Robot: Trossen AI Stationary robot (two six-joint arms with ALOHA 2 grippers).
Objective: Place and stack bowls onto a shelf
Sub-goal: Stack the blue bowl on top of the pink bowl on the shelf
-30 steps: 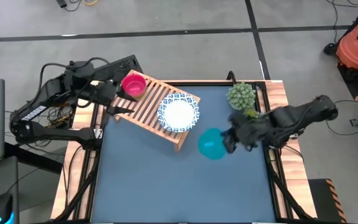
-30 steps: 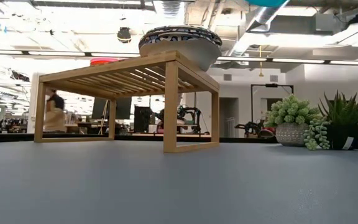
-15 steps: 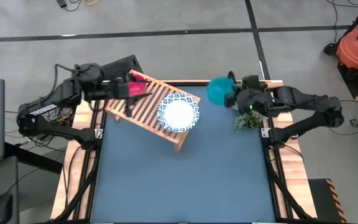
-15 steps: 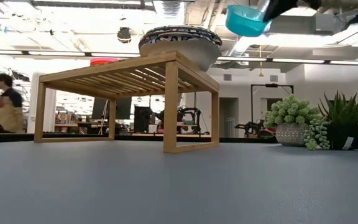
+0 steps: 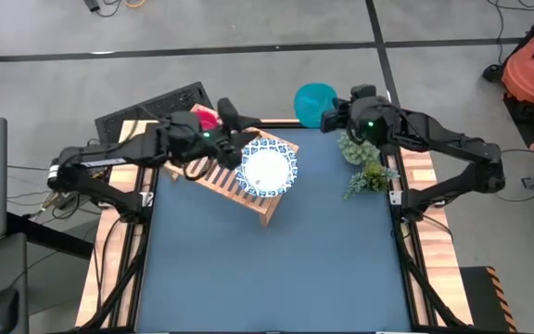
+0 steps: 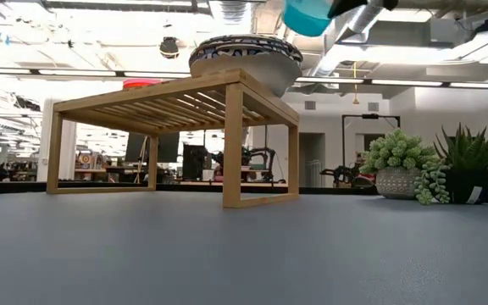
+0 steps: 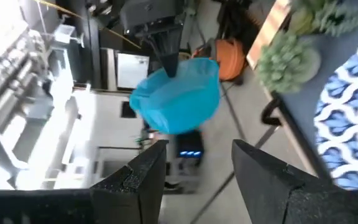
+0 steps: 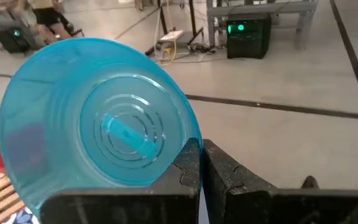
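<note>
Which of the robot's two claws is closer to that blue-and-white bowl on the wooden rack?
The left. The left gripper hovers at the edge of the white bowl on the shelf. The right gripper is farther off beyond the table's far edge, holding the teal bowl.

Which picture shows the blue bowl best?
The right wrist view: the blue bowl fills it, pinched by the right claw. From above it's small, the low view cuts it off, and the left wrist view blurs it.

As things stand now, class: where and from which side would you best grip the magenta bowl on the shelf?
Probably its rim, from above. The magenta bowl sits open side up on the shelf, so a finger could go each side of the thin wall. The left gripper hovers beside it, open; the patterned bowl stands apart, leaving room.
</note>
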